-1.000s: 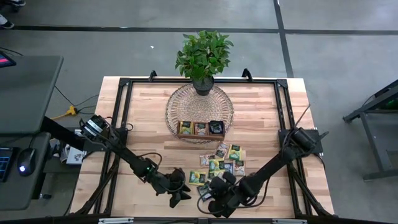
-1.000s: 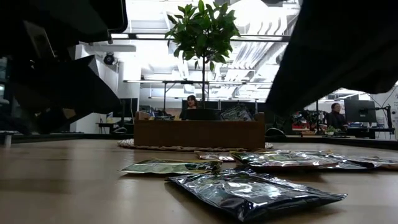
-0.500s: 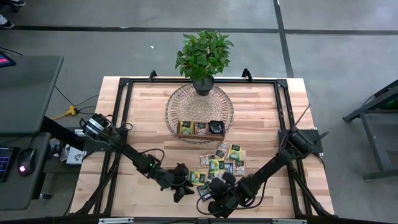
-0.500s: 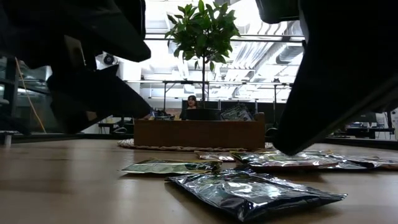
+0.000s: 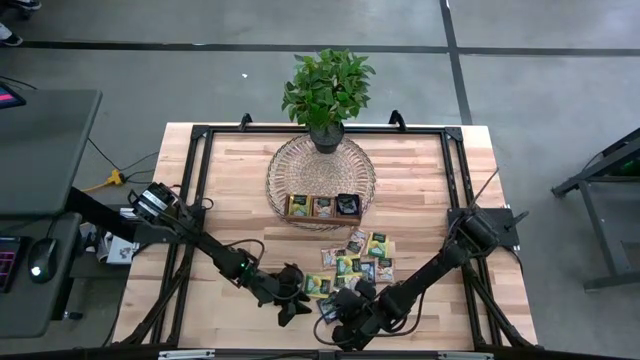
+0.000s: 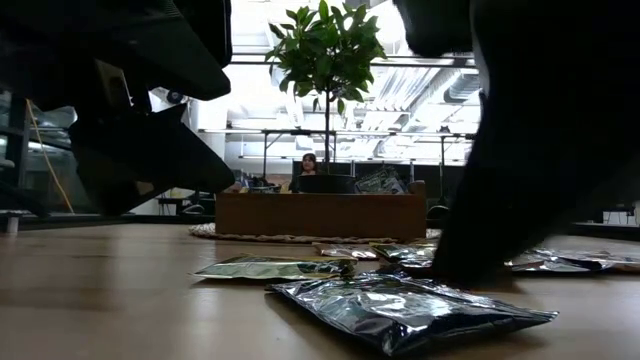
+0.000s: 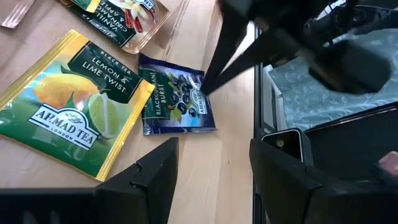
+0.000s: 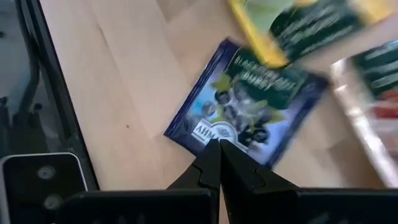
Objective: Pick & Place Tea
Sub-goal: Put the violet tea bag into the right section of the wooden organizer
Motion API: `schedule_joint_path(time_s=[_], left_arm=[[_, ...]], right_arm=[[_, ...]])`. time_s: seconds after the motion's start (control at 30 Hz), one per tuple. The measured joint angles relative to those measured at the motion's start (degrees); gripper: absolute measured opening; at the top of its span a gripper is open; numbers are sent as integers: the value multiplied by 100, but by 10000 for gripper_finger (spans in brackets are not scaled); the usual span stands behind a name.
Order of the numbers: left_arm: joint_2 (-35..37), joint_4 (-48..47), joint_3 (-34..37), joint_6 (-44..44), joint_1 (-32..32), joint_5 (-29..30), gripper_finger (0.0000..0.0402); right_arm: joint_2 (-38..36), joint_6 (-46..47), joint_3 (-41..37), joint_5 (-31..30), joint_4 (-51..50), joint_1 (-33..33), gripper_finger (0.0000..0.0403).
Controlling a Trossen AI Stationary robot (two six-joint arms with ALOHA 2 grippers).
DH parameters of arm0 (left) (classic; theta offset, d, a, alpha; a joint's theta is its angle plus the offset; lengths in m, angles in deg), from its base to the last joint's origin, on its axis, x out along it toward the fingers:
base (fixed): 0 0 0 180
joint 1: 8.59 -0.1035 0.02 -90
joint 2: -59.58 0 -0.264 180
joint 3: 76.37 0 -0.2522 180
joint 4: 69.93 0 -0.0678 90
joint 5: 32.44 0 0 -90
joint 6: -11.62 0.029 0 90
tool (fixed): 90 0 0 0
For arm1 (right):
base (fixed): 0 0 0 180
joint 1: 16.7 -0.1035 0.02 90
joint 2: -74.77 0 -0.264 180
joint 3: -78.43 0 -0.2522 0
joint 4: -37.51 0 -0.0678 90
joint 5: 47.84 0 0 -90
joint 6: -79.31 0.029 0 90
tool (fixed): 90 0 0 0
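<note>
Several flat tea sachets (image 5: 358, 262) lie loose on the wooden table in front of the brown tray (image 5: 322, 217). Nearest the front edge lies a dark blue sachet (image 7: 177, 102), flat beside a yellow-green one (image 7: 68, 118). My right gripper (image 8: 219, 144) is shut and slants down onto the blue sachet's edge. My left gripper (image 7: 214, 180) stands open just left of these two sachets, higher than them, with nothing between its fingers. My right gripper brings its shut fingertips (image 7: 208, 84) to the dark blue sachet's corner (image 7: 200, 94), slanting down from above and from the table's right. The sachet lies flat on the table. Whether the tips rest on it or stand just above it, I cannot tell.
The tray sits on a round woven mat (image 5: 290, 165) with a potted plant (image 5: 328, 90) behind it. A black frame (image 5: 195, 180) runs along the table's edges. Bare wood lies on the table's left half (image 5: 230, 210).
My right gripper has sunk toward the dark blue sachet near the front edge, staying shut. The sachets lie where they were.
</note>
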Motion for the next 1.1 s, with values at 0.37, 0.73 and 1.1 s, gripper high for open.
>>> schedule_joint_path(time_s=[0.37,0.73,1.1], left_arm=[[-8,-496,2,-688,-72,-208,195],[-523,-242,-218,-1966,-378,-1003,195],[-772,-1834,-1195,-2075,-678,-1813,194]], right_arm=[[221,304,28,219,180,-9,0],[227,-456,22,823,-26,-13,0],[224,-1066,11,984,-14,187,0]])
